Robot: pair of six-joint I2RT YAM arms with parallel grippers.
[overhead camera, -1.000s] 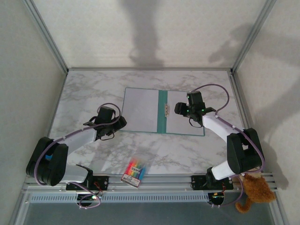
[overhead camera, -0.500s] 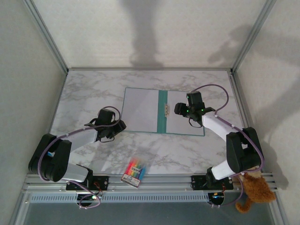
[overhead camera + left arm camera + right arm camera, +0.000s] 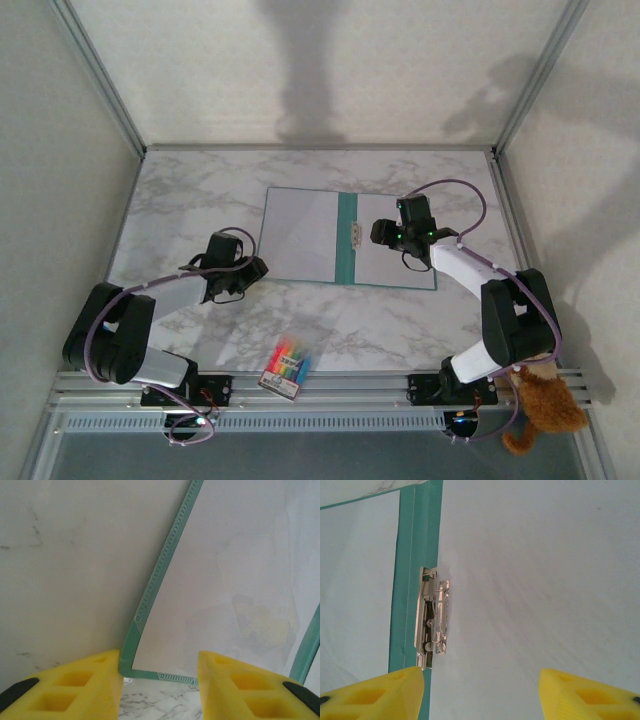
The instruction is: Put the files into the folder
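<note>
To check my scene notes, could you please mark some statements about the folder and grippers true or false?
The folder lies open on the table. True.
The left gripper is shut. False: it is open at the folder's near left corner.
The right gripper is open over a white sheet, beside the metal clip. True.
The pen packet lies on the folder. False: it lies on the table, apart from it.
</note>
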